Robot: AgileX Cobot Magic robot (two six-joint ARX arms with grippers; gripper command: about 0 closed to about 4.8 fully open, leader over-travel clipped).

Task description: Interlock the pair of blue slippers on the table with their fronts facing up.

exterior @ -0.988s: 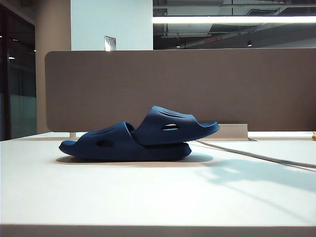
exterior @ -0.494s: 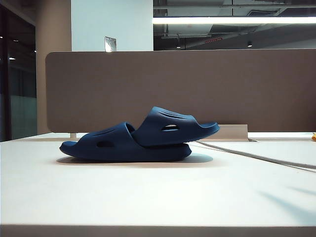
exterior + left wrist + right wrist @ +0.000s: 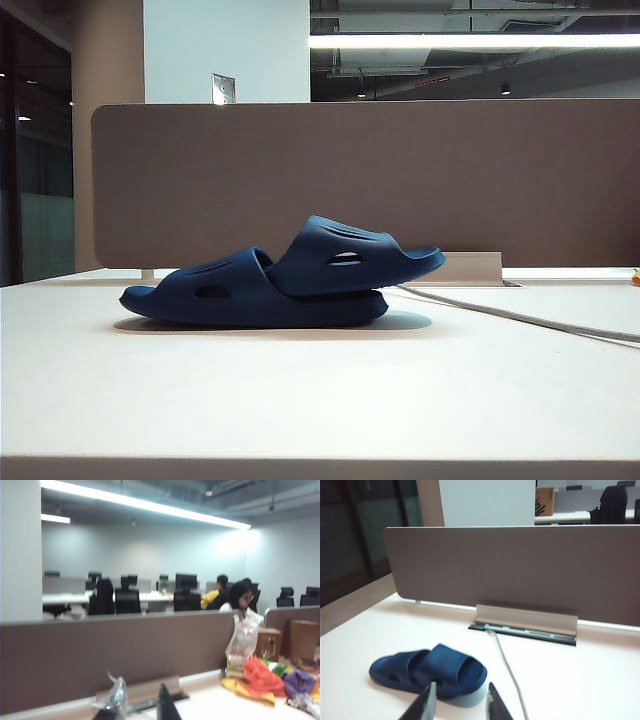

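Observation:
The pair of blue slippers lies interlocked on the white table (image 3: 300,400). The lower slipper (image 3: 215,290) lies flat, and the other slipper (image 3: 345,255) is tucked into it and tilts up to the right. Neither gripper shows in the exterior view. In the right wrist view my right gripper (image 3: 461,700) hovers short of the slippers (image 3: 435,672), open, with nothing between its tips. My left gripper (image 3: 141,702) is mostly shut and faces the partition, away from the slippers, which are out of that view. Crinkled clear film clings to one of its fingers (image 3: 117,697).
A brown-grey partition (image 3: 400,180) closes off the back of the table. A grey cable (image 3: 520,318) runs from a metal cable flap (image 3: 526,622) toward the right front. Coloured cloths and bags (image 3: 265,677) are piled on the table in the left wrist view.
The arm shadows on the right front of the table have faded away. The slippers have not moved.

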